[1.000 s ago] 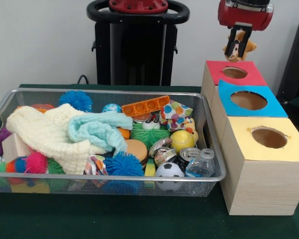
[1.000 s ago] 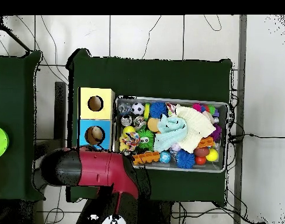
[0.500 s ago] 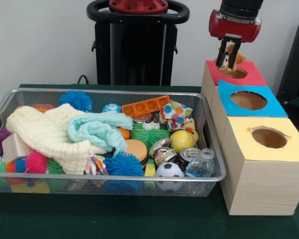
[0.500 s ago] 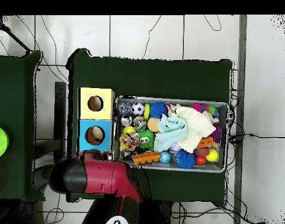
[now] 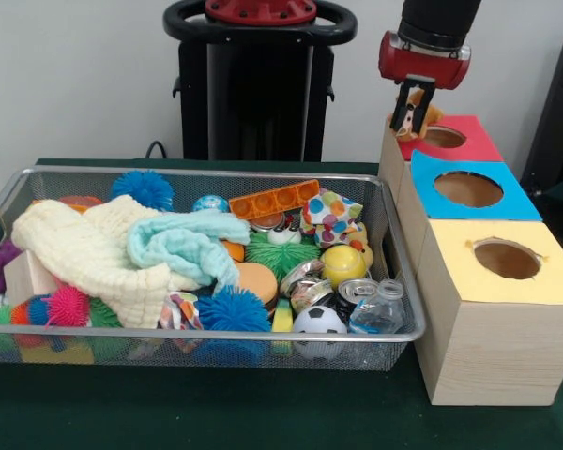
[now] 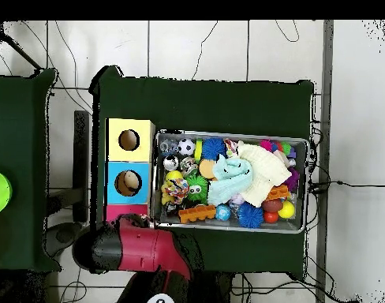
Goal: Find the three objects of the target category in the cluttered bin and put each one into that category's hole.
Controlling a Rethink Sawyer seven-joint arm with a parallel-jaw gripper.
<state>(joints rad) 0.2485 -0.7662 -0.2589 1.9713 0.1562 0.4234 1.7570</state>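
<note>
I note the gripper (image 5: 412, 105) clamped on a tan plush toy (image 5: 419, 118) hanging at the red-topped box's (image 5: 469, 136) left edge, off its hole (image 5: 442, 137), so releasing here risks 1 toy catching the rim or dropping outside.

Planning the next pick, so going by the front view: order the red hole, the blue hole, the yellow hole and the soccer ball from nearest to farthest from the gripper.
1. Red hole, just right of the gripper.
2. Blue hole, middle box.
3. Yellow hole, front box.
4. Soccer ball, bin's front edge.
</note>
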